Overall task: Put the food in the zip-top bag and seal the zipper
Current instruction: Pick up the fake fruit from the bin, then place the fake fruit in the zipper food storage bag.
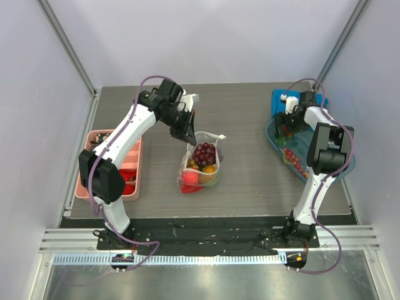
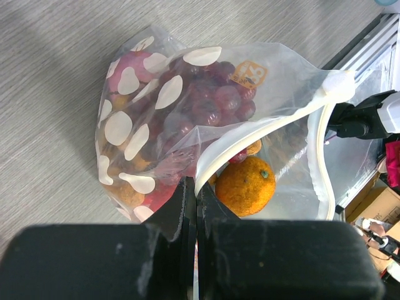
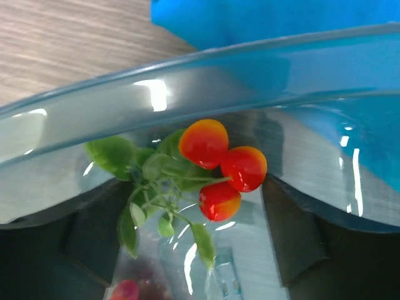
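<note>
The zip-top bag (image 1: 201,165), clear with white dots, stands mid-table with its mouth open. It holds food: a dark purple grape bunch (image 2: 212,94), an orange (image 2: 245,185) and red pieces. My left gripper (image 1: 187,134) is shut on the bag's rim, pinching the whitish zipper (image 2: 215,156) between its fingertips (image 2: 187,194). My right gripper (image 1: 284,128) reaches into the blue-tinted tub (image 1: 275,140) at the far right. It is open, its dark fingers (image 3: 294,231) on either side of a sprig of red-orange cherries (image 3: 222,165) with green leaves, touching nothing.
A pink compartment tray (image 1: 84,181) with a few pieces lies at the left edge of the table. A bright blue object (image 3: 281,19) sits behind the tub's rim (image 3: 187,69). More red pieces lie in the tub's near end (image 1: 294,159).
</note>
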`<state>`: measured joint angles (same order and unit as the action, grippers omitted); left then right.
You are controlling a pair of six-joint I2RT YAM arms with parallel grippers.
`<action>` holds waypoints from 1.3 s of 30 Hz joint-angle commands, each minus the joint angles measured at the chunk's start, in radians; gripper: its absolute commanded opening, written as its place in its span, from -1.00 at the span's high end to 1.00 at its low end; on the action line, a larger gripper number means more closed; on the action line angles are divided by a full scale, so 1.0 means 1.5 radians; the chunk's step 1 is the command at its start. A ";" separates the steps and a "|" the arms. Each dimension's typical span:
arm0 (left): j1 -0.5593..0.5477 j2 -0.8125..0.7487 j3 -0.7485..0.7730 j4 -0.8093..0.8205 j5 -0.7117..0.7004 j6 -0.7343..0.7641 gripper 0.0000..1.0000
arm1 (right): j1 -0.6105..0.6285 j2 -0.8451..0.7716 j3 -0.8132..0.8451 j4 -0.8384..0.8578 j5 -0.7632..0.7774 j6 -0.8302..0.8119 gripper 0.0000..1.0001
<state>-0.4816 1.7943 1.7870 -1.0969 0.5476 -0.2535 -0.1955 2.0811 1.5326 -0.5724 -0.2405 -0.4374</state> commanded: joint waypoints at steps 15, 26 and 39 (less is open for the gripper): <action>0.010 -0.007 -0.004 0.006 0.011 0.016 1.00 | -0.031 -0.139 -0.030 -0.051 -0.014 -0.047 0.36; 0.011 -0.004 -0.003 0.013 0.024 0.009 1.00 | -0.053 -0.247 0.158 -0.319 -0.243 -0.084 0.46; 0.011 -0.008 -0.019 0.034 0.027 0.007 1.00 | 0.277 -0.379 0.207 -0.304 -0.325 -0.045 0.47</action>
<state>-0.4706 1.7988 1.7489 -1.0809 0.5690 -0.2512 0.0116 1.6032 1.8778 -1.0672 -0.7006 -0.5217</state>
